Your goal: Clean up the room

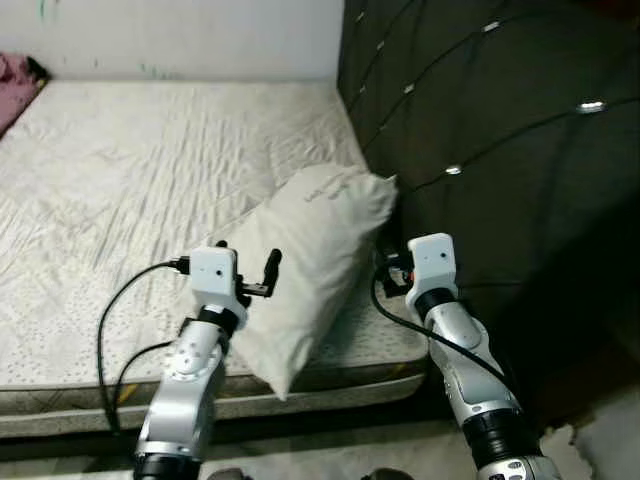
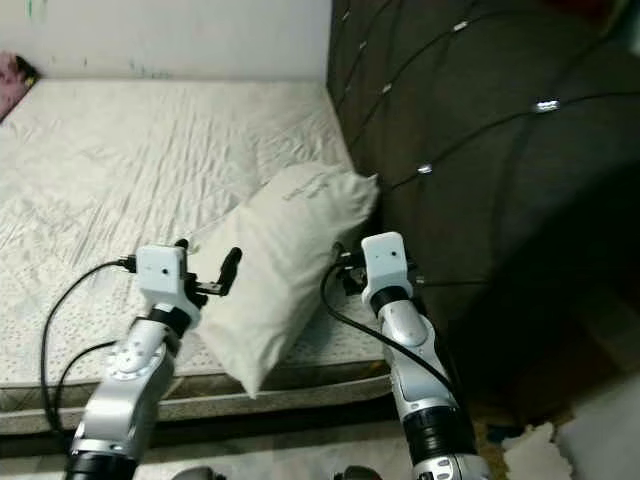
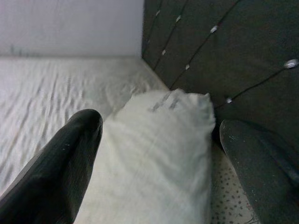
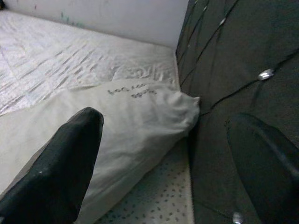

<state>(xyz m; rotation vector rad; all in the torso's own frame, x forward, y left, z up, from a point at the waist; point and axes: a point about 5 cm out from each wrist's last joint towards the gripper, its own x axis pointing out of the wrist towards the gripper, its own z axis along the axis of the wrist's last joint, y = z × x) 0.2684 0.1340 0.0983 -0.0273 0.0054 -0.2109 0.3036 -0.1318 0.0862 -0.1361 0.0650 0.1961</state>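
Both spread wide — left gripper (image 3: 159, 135) and right gripper (image 4: 163, 130) (nothing held) — flanking pillow (image 1: 305, 260) on bed (image 1: 110, 190).

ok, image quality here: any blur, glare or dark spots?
Left eye view: headboard dark, its studs glinting; pillow well lit. Left wrist view: soft overall, fingers blurred up close. Right wrist view: sharper, print on the pillow visible though not readable.

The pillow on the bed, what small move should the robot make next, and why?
Probably close both arms inward onto the pillow. It lies askew, overhanging the mattress edge near the headboard; the left gripper and right gripper flank it, open, not yet gripping.
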